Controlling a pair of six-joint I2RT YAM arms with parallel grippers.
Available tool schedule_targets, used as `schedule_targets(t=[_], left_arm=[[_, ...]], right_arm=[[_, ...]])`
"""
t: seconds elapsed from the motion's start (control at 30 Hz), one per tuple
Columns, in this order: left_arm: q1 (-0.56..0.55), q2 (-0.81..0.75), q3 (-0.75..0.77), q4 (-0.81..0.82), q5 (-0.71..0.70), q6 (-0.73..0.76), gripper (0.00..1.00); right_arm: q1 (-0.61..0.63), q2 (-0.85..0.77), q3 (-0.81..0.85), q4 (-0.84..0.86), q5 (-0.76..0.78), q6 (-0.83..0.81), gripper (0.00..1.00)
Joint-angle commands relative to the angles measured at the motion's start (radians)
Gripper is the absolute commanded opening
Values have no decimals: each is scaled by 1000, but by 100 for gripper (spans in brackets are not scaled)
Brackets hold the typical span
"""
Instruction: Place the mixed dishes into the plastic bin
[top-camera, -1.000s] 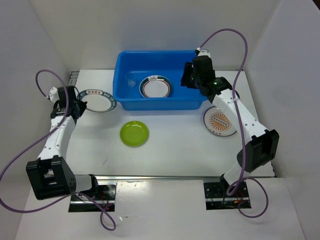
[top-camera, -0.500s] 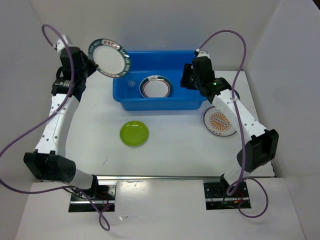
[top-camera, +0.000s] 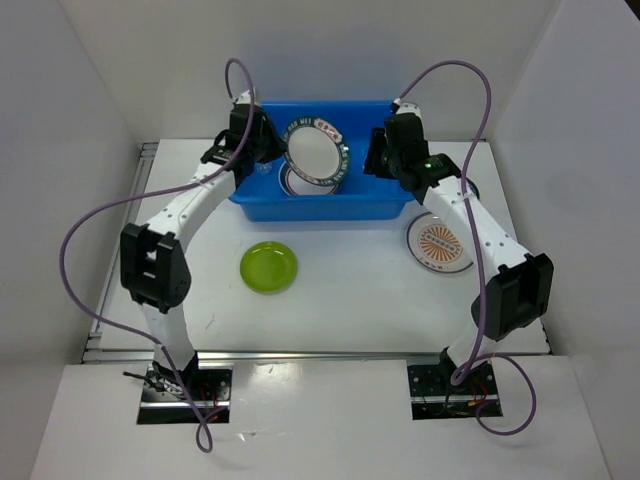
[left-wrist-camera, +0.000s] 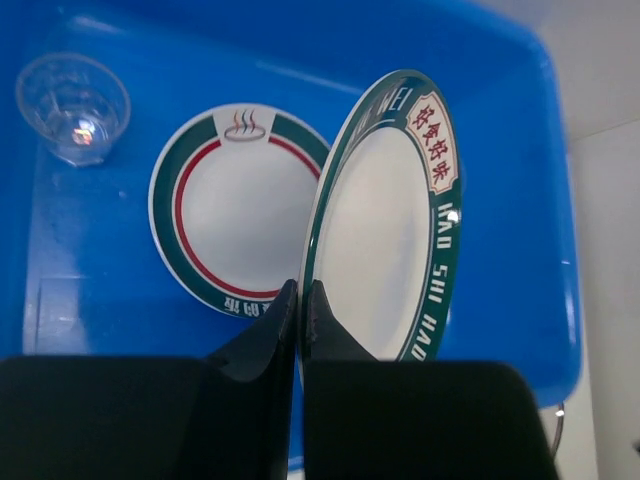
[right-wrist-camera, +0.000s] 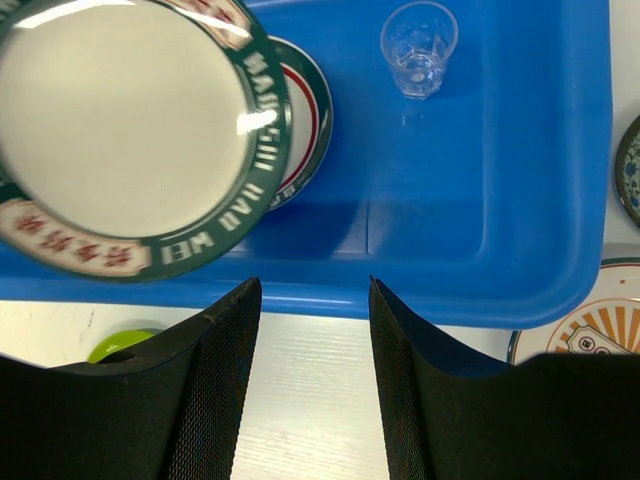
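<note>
My left gripper (top-camera: 283, 150) is shut on the rim of a white plate with a teal rim (top-camera: 315, 153) and holds it tilted on edge over the blue plastic bin (top-camera: 390, 207). In the left wrist view the pads (left-wrist-camera: 288, 300) pinch the plate's (left-wrist-camera: 385, 230) lower edge. A second teal-rimmed plate (left-wrist-camera: 230, 215) lies flat in the bin, with a clear cup (left-wrist-camera: 73, 105) beside it. My right gripper (top-camera: 377, 160) is open and empty, hovering over the bin's right near rim (right-wrist-camera: 480, 290). The held plate also shows in the right wrist view (right-wrist-camera: 120, 130).
A lime-green plate (top-camera: 269, 267) lies on the table in front of the bin. An orange-sunburst plate (top-camera: 440, 245) lies at the right, and a small dark teal plate (right-wrist-camera: 630, 170) lies behind it, partly hidden by my right arm. White walls enclose the table.
My left arm lifted the teal-rimmed plate from the table left of the bin, raised it high, then swung it right over the bin. My right arm has hardly moved.
</note>
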Motion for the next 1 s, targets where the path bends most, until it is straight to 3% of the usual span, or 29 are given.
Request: schedule_targets(t=[0.0, 0.57, 0.97], left_arm=[[20, 63, 87, 131, 38, -45, 0], [75, 376, 247, 211, 115, -130, 0], [84, 451, 277, 211, 150, -173, 0]], right_arm=[[-15, 3, 4, 33, 26, -19, 53], [-64, 24, -16, -11, 26, -28, 53], [-64, 33, -16, -11, 55, -19, 53]])
